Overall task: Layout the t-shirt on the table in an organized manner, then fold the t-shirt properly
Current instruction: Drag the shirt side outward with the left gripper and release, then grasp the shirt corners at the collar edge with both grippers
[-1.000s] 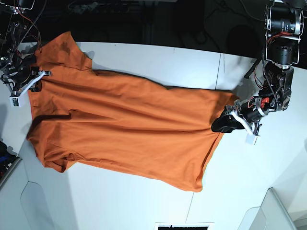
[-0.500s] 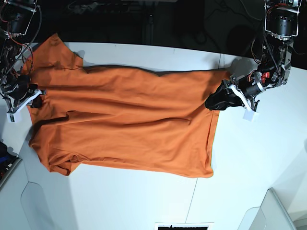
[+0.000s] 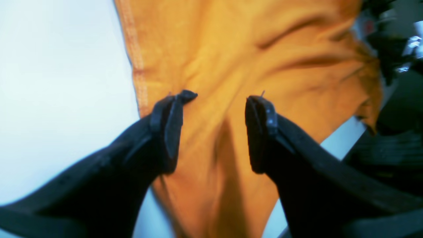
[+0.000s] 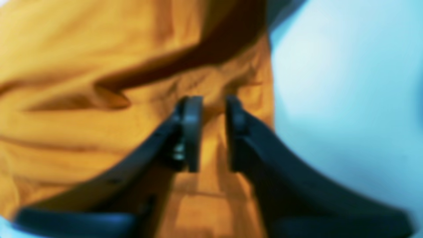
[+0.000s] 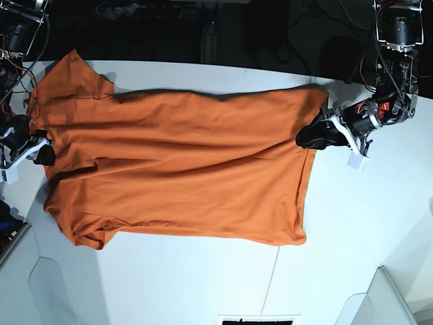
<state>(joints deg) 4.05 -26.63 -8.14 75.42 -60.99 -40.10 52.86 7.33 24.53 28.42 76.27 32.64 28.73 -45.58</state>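
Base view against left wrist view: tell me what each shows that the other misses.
Base only: the whole t-shirt spread sideways across the table, both sleeves, and the right claw at its collar end. Left wrist only: the stitched hem up close and the clear gap between the left claw fingers. Both: orange cloth on white table, left claw at the hem end.

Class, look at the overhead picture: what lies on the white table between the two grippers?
In the base view, the plain orange short-sleeved cloth t-shirt spans the whole stretch from the right gripper to the left gripper, spread over the matte white table.
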